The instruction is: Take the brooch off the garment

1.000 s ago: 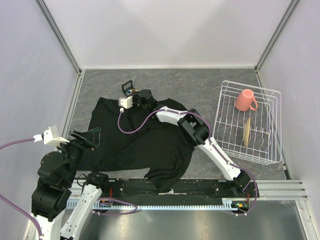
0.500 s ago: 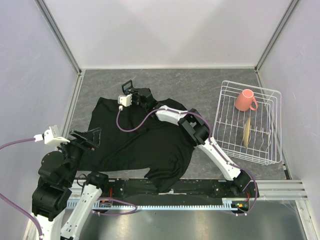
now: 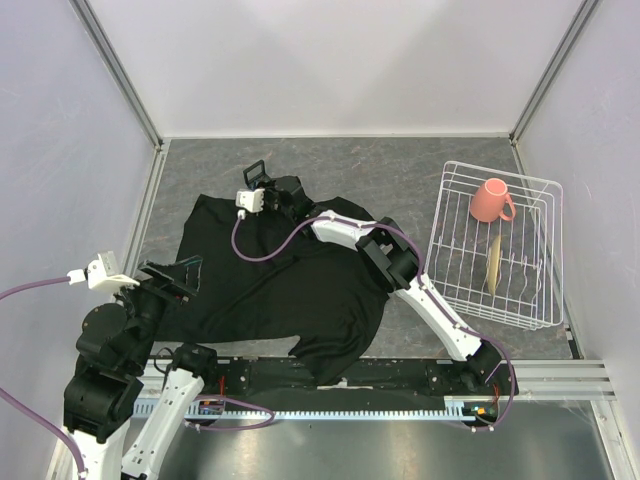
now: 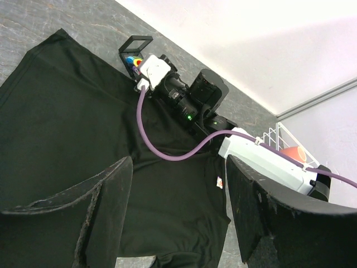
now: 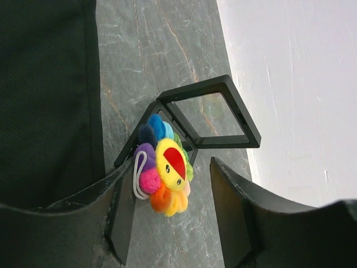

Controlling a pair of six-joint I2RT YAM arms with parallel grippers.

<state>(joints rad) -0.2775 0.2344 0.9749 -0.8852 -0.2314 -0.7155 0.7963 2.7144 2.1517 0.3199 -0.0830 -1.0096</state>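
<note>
The brooch (image 5: 164, 177), a plush rainbow flower with a yellow face and red mouth, is off the black T-shirt (image 3: 300, 290) and sits in the mouth of the right claw (image 5: 171, 164). It is hard against the finger on the shirt side, with clear daylight between it and the opposite finger. That claw is spread wide and pinches nothing. I cannot tell whether the flower rests on the grey tabletop (image 5: 145, 50) or clings to the finger pad by its white loop. Just ahead of the fingertips lies a small black hinged case (image 5: 227, 141), open with its clear-windowed lid raised, and the flower overlaps the near rim of its base. The shirt's edge runs along the outer side of the finger the brooch touches, apart from the flower. The left claw (image 4: 178, 167) hangs wide and empty, well back from the right claw, above the near part of the shirt, with the shirt's white-and-red label (image 4: 218, 182) far off to the right. As I read it, the removal itself is done and the step in hand is setting the brooch down at the case. The next move likely calls for a slow, straight withdrawal of the right claw. Watch that the loop does not snag and drag the flower back toward the cloth.
</note>
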